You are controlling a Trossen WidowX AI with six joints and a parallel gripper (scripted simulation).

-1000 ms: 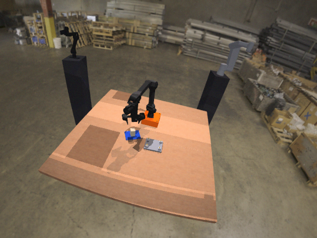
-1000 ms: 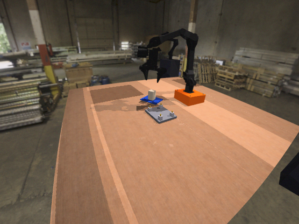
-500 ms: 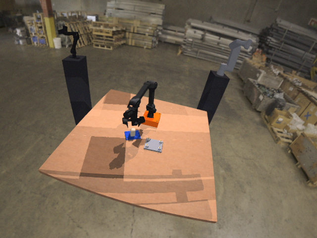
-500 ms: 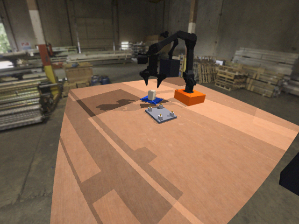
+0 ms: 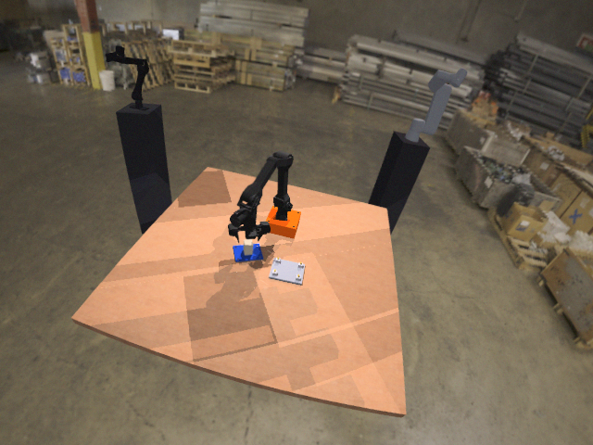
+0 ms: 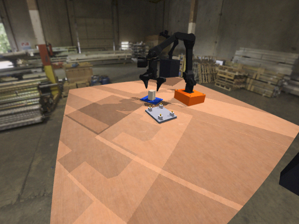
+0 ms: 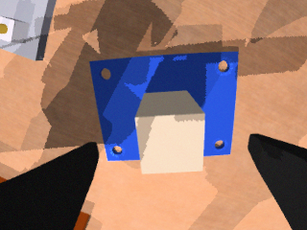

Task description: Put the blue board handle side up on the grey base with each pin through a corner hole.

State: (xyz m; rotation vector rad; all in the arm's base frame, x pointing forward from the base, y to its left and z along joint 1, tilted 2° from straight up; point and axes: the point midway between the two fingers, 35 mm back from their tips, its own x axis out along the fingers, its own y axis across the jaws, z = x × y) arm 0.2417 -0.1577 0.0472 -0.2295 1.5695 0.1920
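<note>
The blue board (image 5: 238, 253) (image 6: 156, 101) (image 7: 220, 105) lies on the table, its pale square handle (image 5: 247, 247) (image 6: 151, 95) (image 7: 172, 144) pointing up. All four corner holes show in the wrist view. My gripper (image 5: 249, 239) (image 6: 152, 89) (image 7: 173, 146) is open and empty, pointing down just above the handle, with one finger out to each side of it. The grey base (image 5: 287, 271) (image 6: 160, 112) (image 7: 29, 19) lies beside the board, apart from it. Its four posts with gold pins stand bare. Only a corner of the base shows in the wrist view.
The orange block (image 5: 283, 224) (image 6: 189, 97) under my arm stands on the table (image 5: 349, 297) (image 6: 205, 144) close to the board and base. Two dark pedestals (image 5: 144, 158) (image 5: 399, 167) carrying other arms stand beyond the table edges. Shadows fall across board and table.
</note>
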